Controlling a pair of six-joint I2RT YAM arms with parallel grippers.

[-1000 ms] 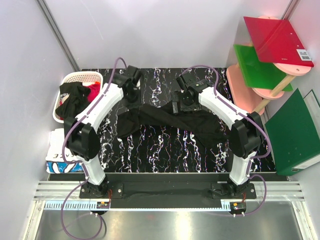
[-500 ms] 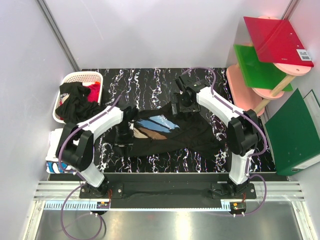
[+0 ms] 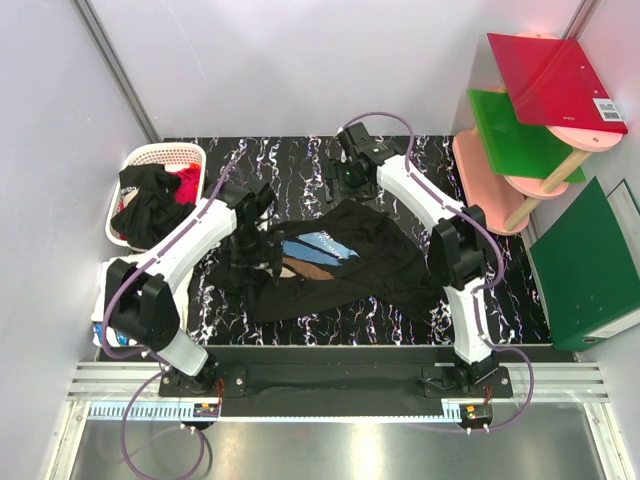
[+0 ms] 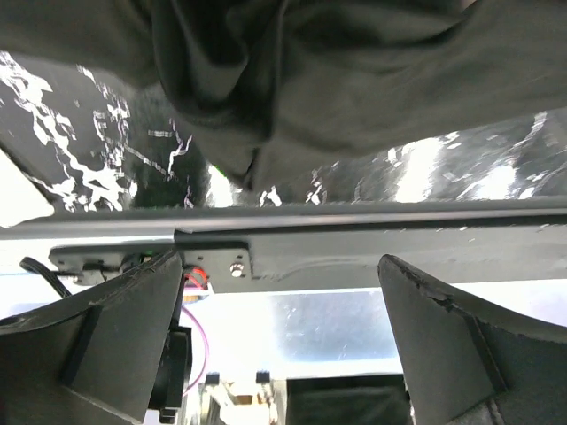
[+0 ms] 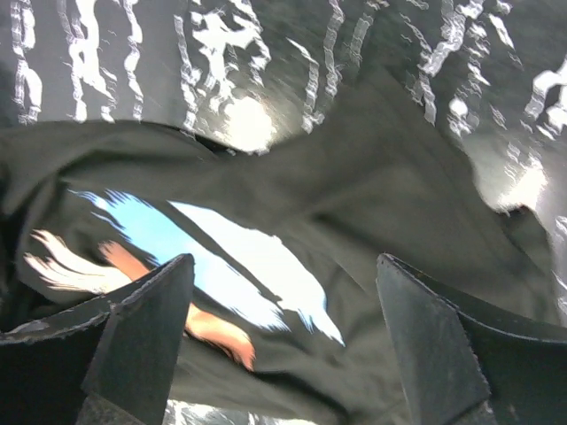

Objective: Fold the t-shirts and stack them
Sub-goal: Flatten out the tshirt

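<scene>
A black t-shirt (image 3: pixel 385 262) lies crumpled on the marbled table (image 3: pixel 300 160), its blue, white and tan print (image 3: pixel 315 250) facing up. My left gripper (image 3: pixel 252 245) hovers over the shirt's left end, open and holding nothing. In the left wrist view that gripper (image 4: pixel 279 266) frames the table's near edge, with the shirt (image 4: pixel 292 88) ahead of it. My right gripper (image 3: pixel 340 188) is open above the shirt's far edge. The right wrist view shows its open fingers (image 5: pixel 283 266) over the print (image 5: pixel 221 257). More black and red t-shirts (image 3: pixel 150 200) fill the basket.
A white slatted basket (image 3: pixel 165 152) stands at the table's far left. A white folded item (image 3: pixel 98 322) sits at the near left, mostly behind my left elbow. Red (image 3: pixel 555 75) and green (image 3: pixel 510 135) boards, a pink shelf (image 3: pixel 478 175) and a dark green binder (image 3: pixel 590 270) crowd the right.
The left gripper dragged the stretched shirt toward the near side, turning its print up, then opened and let go. The right arm drew back toward the far edge.
</scene>
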